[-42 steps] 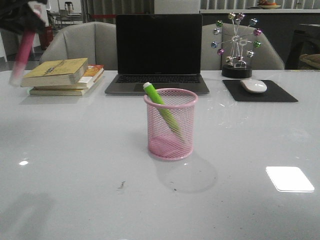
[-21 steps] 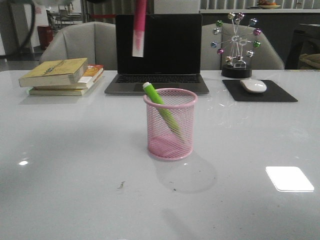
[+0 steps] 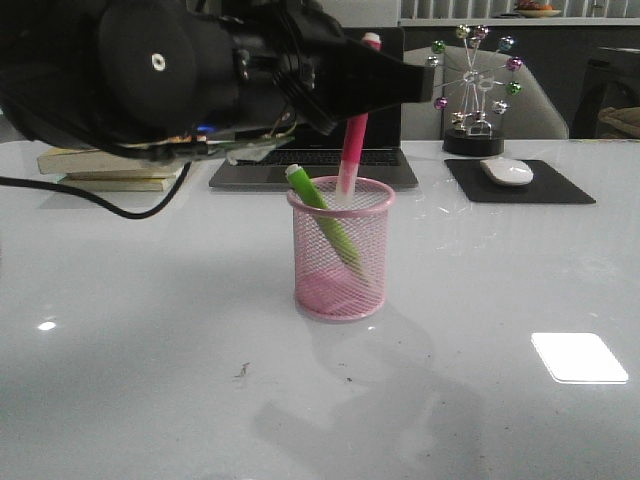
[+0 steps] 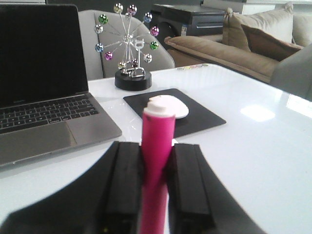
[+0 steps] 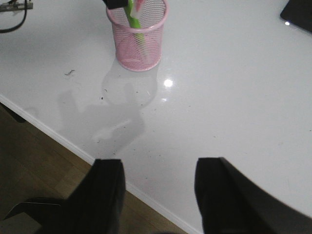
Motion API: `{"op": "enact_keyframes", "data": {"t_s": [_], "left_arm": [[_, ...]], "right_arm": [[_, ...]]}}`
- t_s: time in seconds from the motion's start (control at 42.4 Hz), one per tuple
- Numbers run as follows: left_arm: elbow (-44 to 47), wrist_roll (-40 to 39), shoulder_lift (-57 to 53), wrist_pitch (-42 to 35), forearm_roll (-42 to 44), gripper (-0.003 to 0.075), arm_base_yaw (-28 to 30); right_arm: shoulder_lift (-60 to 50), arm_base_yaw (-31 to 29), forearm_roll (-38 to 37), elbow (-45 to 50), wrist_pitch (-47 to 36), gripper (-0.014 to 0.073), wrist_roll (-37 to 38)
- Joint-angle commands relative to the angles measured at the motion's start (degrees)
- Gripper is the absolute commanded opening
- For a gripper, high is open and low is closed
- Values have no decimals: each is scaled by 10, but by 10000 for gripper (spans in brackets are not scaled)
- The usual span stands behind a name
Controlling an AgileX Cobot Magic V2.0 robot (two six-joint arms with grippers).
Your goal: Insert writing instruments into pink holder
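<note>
Front view: left claw (image 3: 352, 95) clamped on the pink pen (image 3: 352, 150), tip just inside the pink holder (image 3: 341, 250) mid-frame, green pen (image 3: 322, 220) leaning inside.

Left wrist: pen squeezed between fingers (image 4: 126, 185).

Right wrist: right claw (image 5: 157, 195) spread wide, holding nothing, at the bench (image 5: 234, 97) edge.

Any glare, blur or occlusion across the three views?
Front view: bright window reflection on table, left arm blocks books and part of laptop. Left wrist view: sharp, pink pen fills the centre. Right wrist view: small hotspot beside pink holder, soft arm shadows.
</note>
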Motion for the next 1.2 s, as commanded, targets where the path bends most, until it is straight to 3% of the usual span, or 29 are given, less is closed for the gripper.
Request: {"op": "enact_keyframes", "data": {"t_s": [0.0,0.259,0.424,0.683,0.942,1.037,1.178], "left_arm": [[-20,-5,-15,-47,3,141,-4],[-20,-5,-10,-45,4,442,-4],[-20,-5,-64,43,5,458,-4],[-20,57,-232,345,5,458,19],[-20,57,-397,655,27,458,68],[-20,30,-442,748,53,458,90],[-11,-81,-508,863,156,458,109]], "right_arm": [[-1,-4,-9,-13,-36,445,1],[-1,-4,-9,-13,-36,445,1],[-1,-4,-9,-13,-36,445,1],[-1,-4,-9,-13,-36,445,1],[-1,-4,-9,-13,-36,445,1],[-1,-4,-9,-13,-46,445,1],[-1,-4,-9,-13,-51,445,1]]}}
